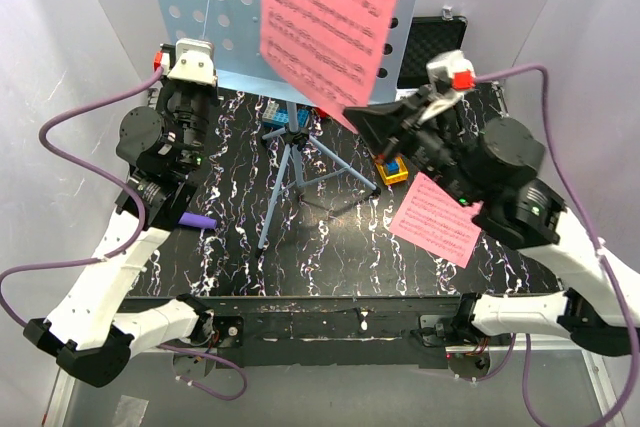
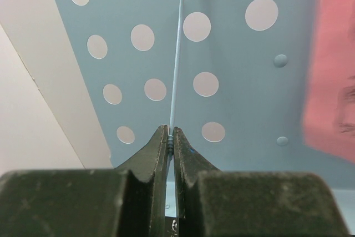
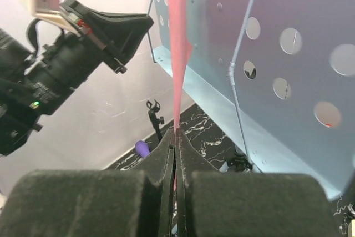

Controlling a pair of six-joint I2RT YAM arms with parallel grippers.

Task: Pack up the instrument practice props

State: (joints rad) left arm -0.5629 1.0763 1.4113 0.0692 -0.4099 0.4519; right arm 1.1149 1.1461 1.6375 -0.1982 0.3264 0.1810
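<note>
Sheet-music pages in pink are what matters here; one loose page (image 1: 435,219) lies flat on the table, on the near right of the music stand (image 1: 290,177); the purple microphone (image 1: 197,219) lies on the stand's near left, partly under the left arm; both sit low beside the arms, so an elbow swinging wide could, I judge, sweep either one away; higher up, the right gripper (image 3: 175,137) is closed tight on the lower edge of a second pink page (image 1: 330,17), held tilted in front of the stand's perforated desk (image 2: 233,81); that hold is a thin pinch on paper, so a quick pull could tear the page or let it slip free, and a snag on the desk's ledge would crease it; the left gripper (image 2: 170,134) is likewise clamped fully, on the thin retainer wire (image 2: 176,54) at its spring, on the left of the desk; the wire is slender, so levering it far could bend it, and tugging it could rock the stand on its tripod, since nothing else steadies it; behind the stand's right sits a black case (image 1: 430,47); the pages carry printed staves and notes, too small to read; no brand or label is legible anywhere.
</note>
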